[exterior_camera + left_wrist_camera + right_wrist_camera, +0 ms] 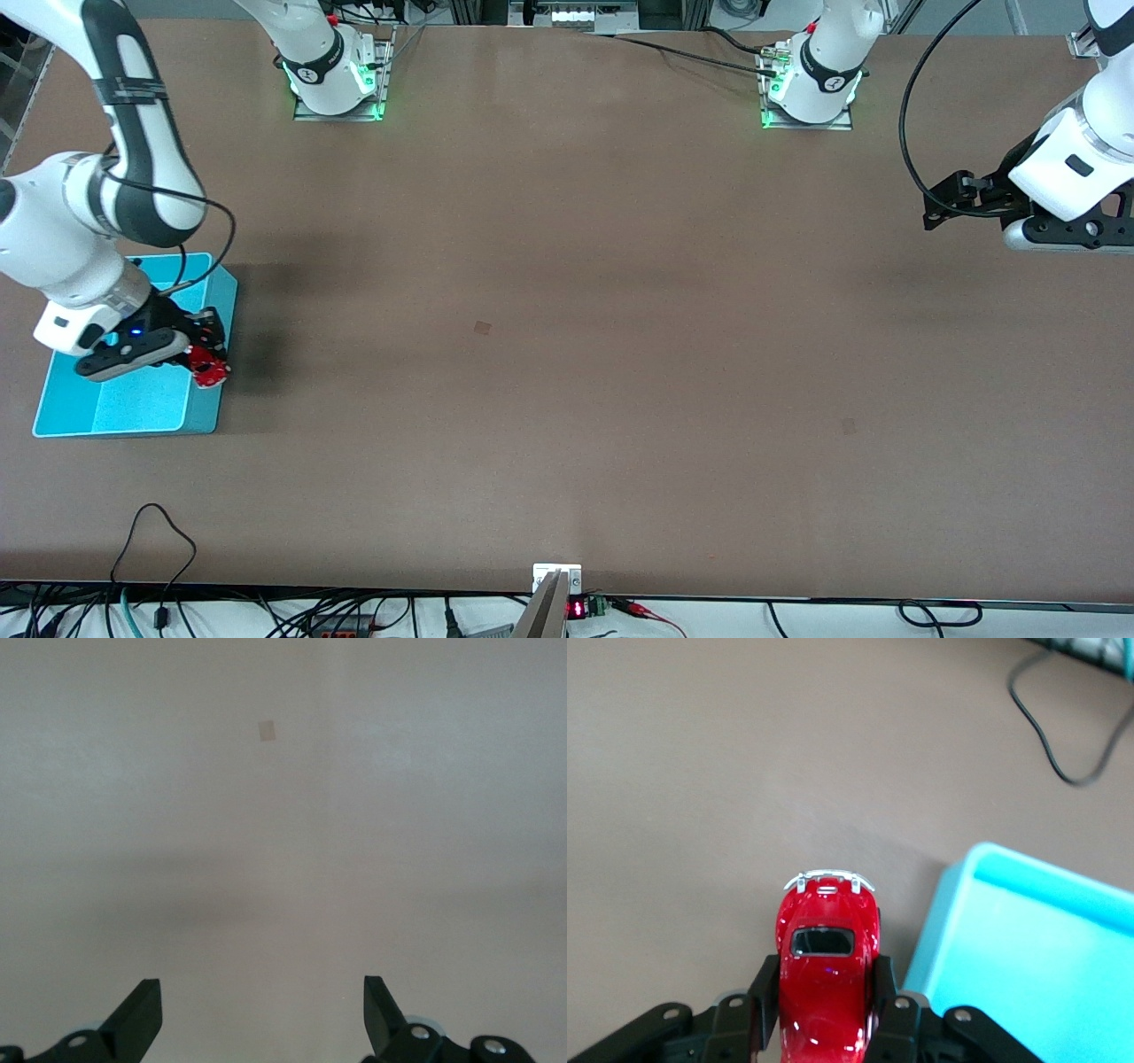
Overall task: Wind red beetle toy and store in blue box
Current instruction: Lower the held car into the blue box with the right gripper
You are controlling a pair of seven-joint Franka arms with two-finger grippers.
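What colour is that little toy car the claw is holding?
Glossy red, with silvery bumpers: the red beetle toy shows best in the right wrist view.

Right gripper with red beetle toy over blue box edge

I see the tiny glossy red beetle toy car, silver bumper showing, held off the table just outside the wall of the open light-blue rectangular plastic box at the right arm's end.
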